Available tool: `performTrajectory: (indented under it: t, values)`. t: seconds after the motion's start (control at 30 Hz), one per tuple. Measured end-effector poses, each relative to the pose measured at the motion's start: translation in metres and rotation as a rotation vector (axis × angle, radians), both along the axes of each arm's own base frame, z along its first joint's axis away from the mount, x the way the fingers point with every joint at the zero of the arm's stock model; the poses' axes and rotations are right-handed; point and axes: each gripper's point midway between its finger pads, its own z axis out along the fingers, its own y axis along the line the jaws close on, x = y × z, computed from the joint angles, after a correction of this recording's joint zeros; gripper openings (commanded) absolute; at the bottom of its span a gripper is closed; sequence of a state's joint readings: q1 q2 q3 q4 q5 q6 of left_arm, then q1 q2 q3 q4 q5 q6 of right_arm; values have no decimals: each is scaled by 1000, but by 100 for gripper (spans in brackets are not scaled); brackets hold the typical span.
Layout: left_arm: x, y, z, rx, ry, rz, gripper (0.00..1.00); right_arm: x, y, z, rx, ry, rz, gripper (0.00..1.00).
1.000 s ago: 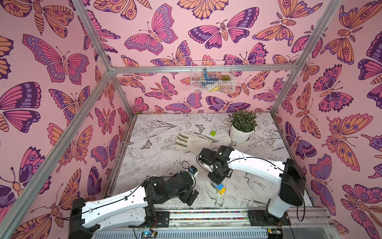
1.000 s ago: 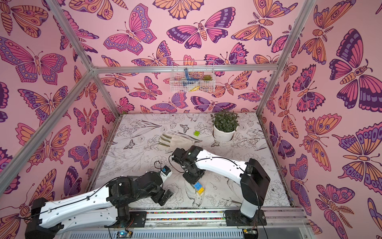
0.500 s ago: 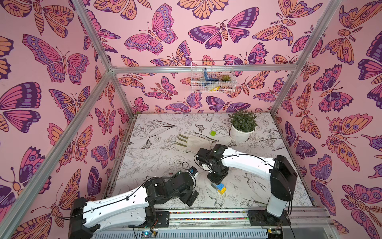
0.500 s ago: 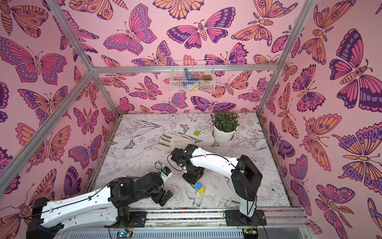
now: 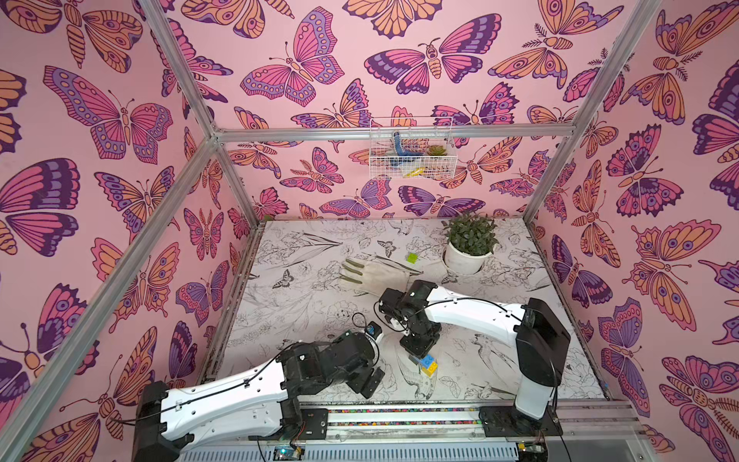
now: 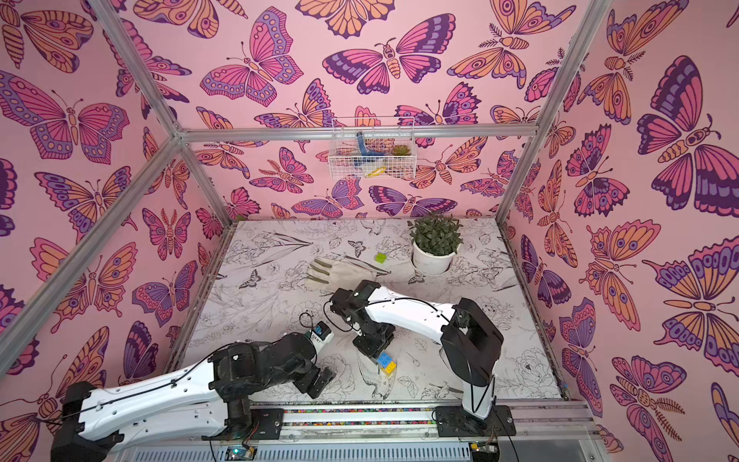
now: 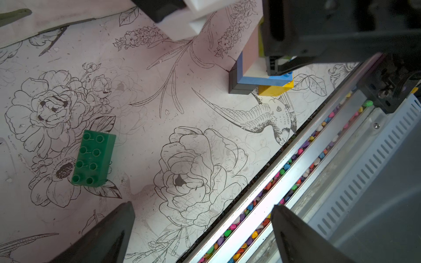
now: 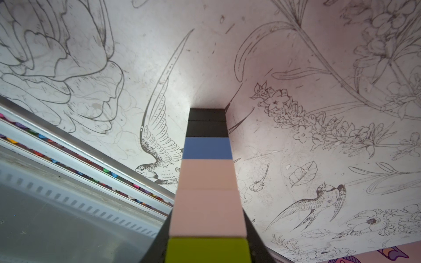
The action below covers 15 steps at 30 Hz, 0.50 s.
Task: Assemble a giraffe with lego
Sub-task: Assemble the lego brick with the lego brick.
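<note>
Green plastic first: a dark green brick (image 7: 93, 158) lies flat on the table (image 5: 304, 304) near the front rail (image 5: 400, 418), beside the left gripper (image 7: 202, 206), whose jaws stand wide with nothing between them. Just beyond, the right gripper (image 5: 418, 352) is clamped on the lime top of the giraffe (image 5: 426, 362), which stands upright on its black and yellow legs. Farther back lie a glove (image 5: 372, 276), a lime brick (image 5: 410, 258) and a potted plant (image 5: 466, 256).

My left arm (image 5: 224, 396) and right arm (image 5: 472, 316) match: smooth white shells dotted with small round holes, linked by chunky black joints (image 5: 544, 340). A thin black cable (image 5: 244, 385) is clipped along each shell. Near my left wrist sits a small white block (image 5: 375, 333) with a blue patch. My left fingers (image 7: 102, 239) are dark wedges with blunt tips, and each arm has a black base plate (image 5: 516, 420)
</note>
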State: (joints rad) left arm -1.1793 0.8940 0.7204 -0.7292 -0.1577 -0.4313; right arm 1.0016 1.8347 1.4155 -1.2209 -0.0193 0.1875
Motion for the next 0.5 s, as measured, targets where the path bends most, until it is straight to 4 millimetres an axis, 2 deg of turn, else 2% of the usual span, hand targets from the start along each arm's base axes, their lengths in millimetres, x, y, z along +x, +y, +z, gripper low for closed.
performTrajectory:
  t: [0.1,0.2,0.37,0.5]
  values:
    - [0,0,0,0,-1,0,100,0,-10,-17,-46,5,-7,66]
    - [0,0,0,0,-1,0,100,4,-12,-21,-45,-4,-24,78]
    - [0,0,0,-2,-1,0,100,9,-9,-19,-9,-30,-45,86]
    - [0,0,0,-2,-1,1,100,18,0,-3,74,-84,-60,86]
